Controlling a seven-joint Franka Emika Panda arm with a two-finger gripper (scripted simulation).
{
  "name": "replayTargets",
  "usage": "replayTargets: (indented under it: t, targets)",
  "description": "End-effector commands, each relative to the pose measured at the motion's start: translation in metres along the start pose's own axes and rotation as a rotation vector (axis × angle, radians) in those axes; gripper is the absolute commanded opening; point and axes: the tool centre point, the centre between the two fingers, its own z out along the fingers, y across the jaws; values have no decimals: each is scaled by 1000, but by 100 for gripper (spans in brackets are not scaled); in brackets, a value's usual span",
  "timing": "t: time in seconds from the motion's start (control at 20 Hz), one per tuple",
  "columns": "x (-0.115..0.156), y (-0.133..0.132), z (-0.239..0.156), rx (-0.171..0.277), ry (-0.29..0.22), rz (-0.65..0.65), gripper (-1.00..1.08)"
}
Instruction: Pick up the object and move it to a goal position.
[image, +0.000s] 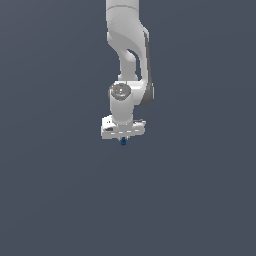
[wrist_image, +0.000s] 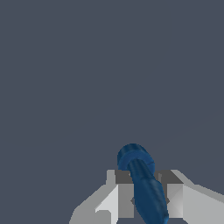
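Observation:
The object (image: 123, 142) is a tiny dark blue piece poking out just below my white gripper (image: 123, 138) in the middle of the exterior view. In the wrist view the object (wrist_image: 142, 183) is a dark blue tapered piece with a ridged round end, clamped between my two grey fingers (wrist_image: 124, 194). The gripper (wrist_image: 144, 197) is shut on it, and the round end sticks out beyond the fingertips. The arm hangs down from above with the hand pointing down.
A plain dark grey-blue surface (image: 60, 200) fills both views. No goal marker or other object shows.

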Motion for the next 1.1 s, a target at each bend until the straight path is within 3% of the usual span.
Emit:
replayTargets:
  t: [0.0,1.05]
  targets:
    - [4,-1,-13,0,1,0,-100]
    - [63,-23,-202,0,1,-1,-100]
